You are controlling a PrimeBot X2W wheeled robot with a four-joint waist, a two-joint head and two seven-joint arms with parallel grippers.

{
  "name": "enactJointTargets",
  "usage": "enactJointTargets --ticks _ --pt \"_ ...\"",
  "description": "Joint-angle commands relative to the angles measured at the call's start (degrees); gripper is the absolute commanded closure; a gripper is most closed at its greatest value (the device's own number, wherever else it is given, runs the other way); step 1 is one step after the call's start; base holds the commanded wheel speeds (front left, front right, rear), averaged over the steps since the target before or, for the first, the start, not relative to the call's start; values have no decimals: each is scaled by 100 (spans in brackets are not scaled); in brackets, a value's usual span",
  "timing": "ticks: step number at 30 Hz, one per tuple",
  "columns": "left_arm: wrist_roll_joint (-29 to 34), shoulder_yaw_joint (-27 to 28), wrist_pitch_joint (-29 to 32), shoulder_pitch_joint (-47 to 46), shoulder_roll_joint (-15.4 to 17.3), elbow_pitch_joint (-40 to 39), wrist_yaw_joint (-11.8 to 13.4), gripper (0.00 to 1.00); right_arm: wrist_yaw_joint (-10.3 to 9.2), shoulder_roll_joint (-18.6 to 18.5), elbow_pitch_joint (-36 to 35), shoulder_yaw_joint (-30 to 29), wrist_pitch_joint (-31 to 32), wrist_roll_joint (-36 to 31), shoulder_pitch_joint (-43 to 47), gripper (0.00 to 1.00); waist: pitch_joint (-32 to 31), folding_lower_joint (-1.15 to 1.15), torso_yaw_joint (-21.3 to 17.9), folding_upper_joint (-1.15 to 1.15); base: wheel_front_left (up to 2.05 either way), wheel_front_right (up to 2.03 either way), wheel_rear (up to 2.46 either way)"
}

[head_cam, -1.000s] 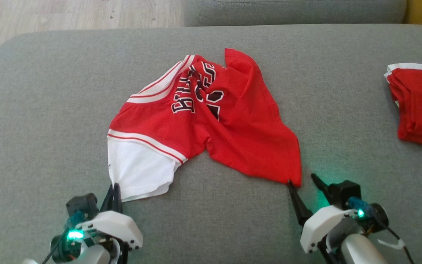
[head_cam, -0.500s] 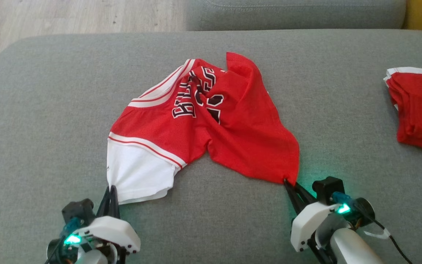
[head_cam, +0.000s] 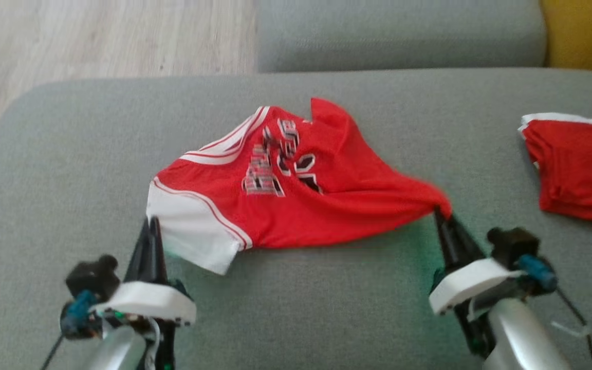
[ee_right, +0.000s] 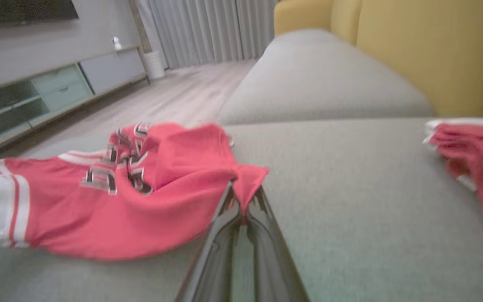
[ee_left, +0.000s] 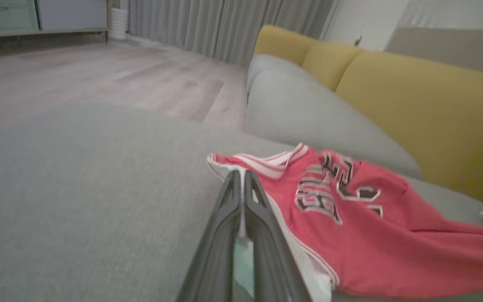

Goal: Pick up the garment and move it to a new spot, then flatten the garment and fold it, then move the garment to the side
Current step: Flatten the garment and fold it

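Two grips confirmed: left gripper (head_cam: 150, 222) jaws pinch the white corner, right gripper (head_cam: 440, 216) jaws pinch the red corner of the garment (head_cam: 301, 205), which is stretched between them mid-cushion (head_cam: 70, 154) toward the near edge, evidently to lift it evenly.

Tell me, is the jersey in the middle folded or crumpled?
Crumpled: the jersey bunches over its lettering, stretched between left claw and right claw.

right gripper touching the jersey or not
Touching. The right wrist view shows the right gripper shut on a red corner of the jersey.
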Motion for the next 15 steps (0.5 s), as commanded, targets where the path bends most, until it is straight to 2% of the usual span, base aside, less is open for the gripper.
enactJointTargets --ticks 1,6,15 --pt "-8 298 -78 -128 178 -361 29 100 37 -21 -338 39 -94 30 -196 100 -141 0 -58 0 0 0 0" --pt "-73 530 -39 -109 379 -1669 140 100 37 -21 -1470 -356 -66 49 6 100 -333 0 -172 0 0 0 0" --pt "31 1051 519 -568 1090 -4151 476 100 37 -21 -4302 -982 617 -39 380 100 -473 0 -390 0 0 0 0"
